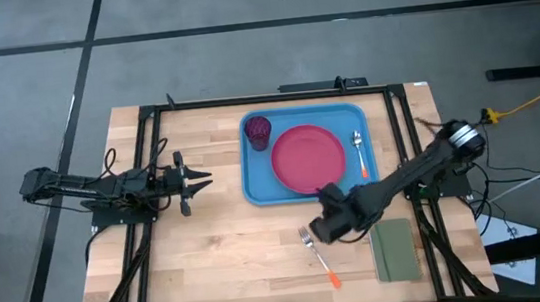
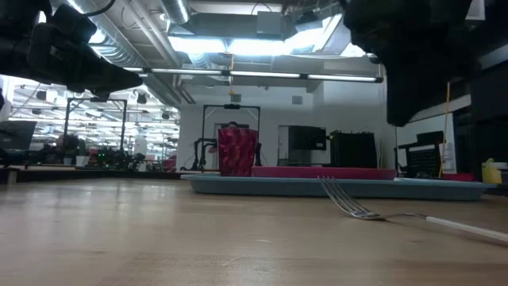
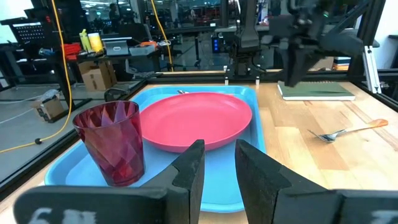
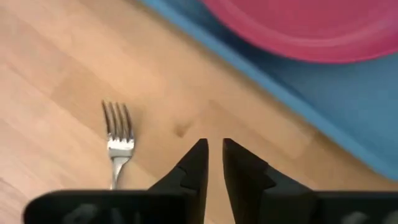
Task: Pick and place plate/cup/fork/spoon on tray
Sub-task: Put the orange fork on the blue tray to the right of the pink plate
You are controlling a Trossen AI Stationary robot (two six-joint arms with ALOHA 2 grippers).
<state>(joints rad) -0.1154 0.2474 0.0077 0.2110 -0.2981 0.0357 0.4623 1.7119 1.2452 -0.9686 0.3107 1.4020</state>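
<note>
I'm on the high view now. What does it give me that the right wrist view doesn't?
Only the high view shows the cup and the spoon on the tray, the green pad, the fork's orange handle, and the left gripper waiting left of the tray.

Only the right wrist view shows the narrow gap between the right gripper's fingertips, empty above bare wood beside the tines.

Both show the fork off the tray, the plate and the tray's near edge.
</note>
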